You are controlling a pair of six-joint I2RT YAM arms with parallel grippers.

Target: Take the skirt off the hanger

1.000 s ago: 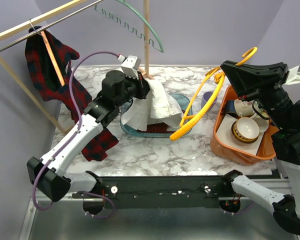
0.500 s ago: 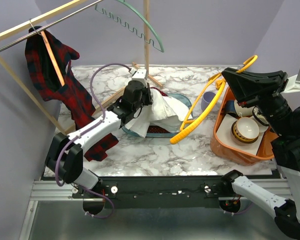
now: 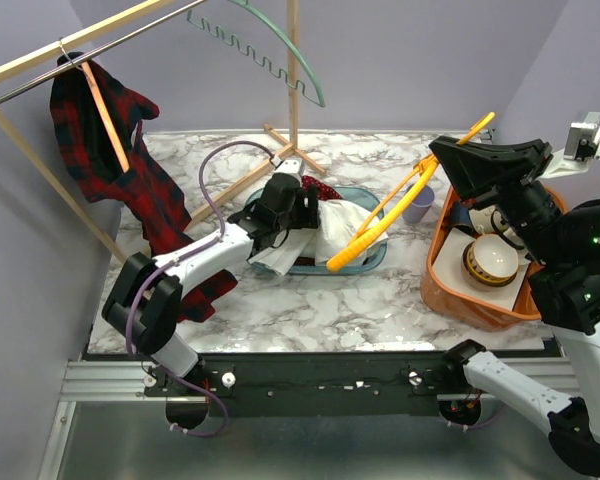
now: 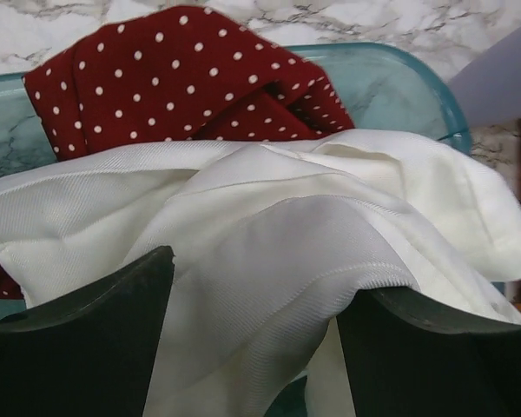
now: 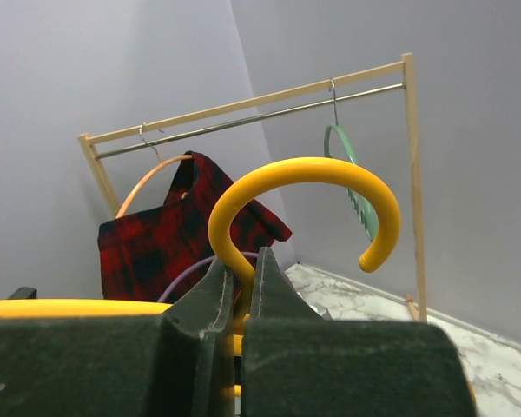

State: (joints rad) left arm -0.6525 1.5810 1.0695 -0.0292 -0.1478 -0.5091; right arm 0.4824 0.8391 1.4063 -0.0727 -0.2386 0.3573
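In the top view the white skirt (image 3: 325, 225) lay heaped in the teal basin (image 3: 372, 262) near the table's middle, off the yellow hanger (image 3: 380, 225); under it, toward 12 o'clock, a red polka-dot cloth (image 3: 323, 188) showed; the left gripper (image 3: 285, 212) sat on the skirt's 9 o'clock side; in the left wrist view its fingers (image 4: 87, 330) stood apart with a fold of the skirt (image 4: 269, 252) bunched between them, seemingly loose rather than pinched, though the contact was hidden; the right gripper (image 3: 438, 155), at 2 o'clock, was clamped on the hanger's neck just below the hook, as the right wrist view confirmed (image 5: 240, 271); the hanger slanted down toward 8 o'clock, its low end over the basin; a plaid garment (image 3: 110, 160) hung from the rail (image 3: 110, 45) at 10 o'clock; an orange basket (image 3: 435, 282) of bowls stood at 3 o'clock
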